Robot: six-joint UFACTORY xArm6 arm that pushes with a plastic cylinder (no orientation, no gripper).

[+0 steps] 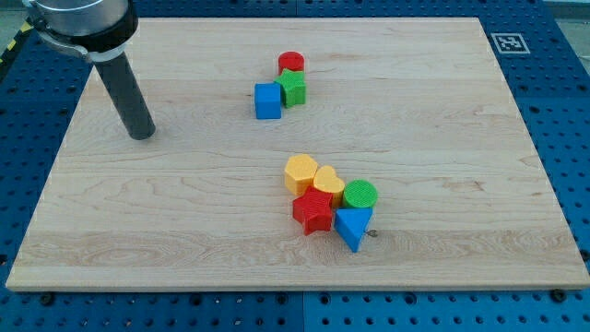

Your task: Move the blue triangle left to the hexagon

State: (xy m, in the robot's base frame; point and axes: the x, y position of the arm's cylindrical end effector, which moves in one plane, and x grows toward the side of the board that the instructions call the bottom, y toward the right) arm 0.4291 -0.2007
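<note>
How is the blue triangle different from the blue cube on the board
The blue triangle is wedge-shaped; the blue cube is boxy. The triangle sits low in the view, touching the red star; the cube sits higher, beside the green block. Both are blue, and far from my tip.

The arm's upper body [81, 23] runs out past the view's top edge at the left, so only its lower housing and rod show. The green star block [294, 88] is partly covered by the blue cube [267, 101] in front and it hides the base of the red cylinder [291, 63] behind. The bench [184, 212] has its near edge fully in view.
</note>
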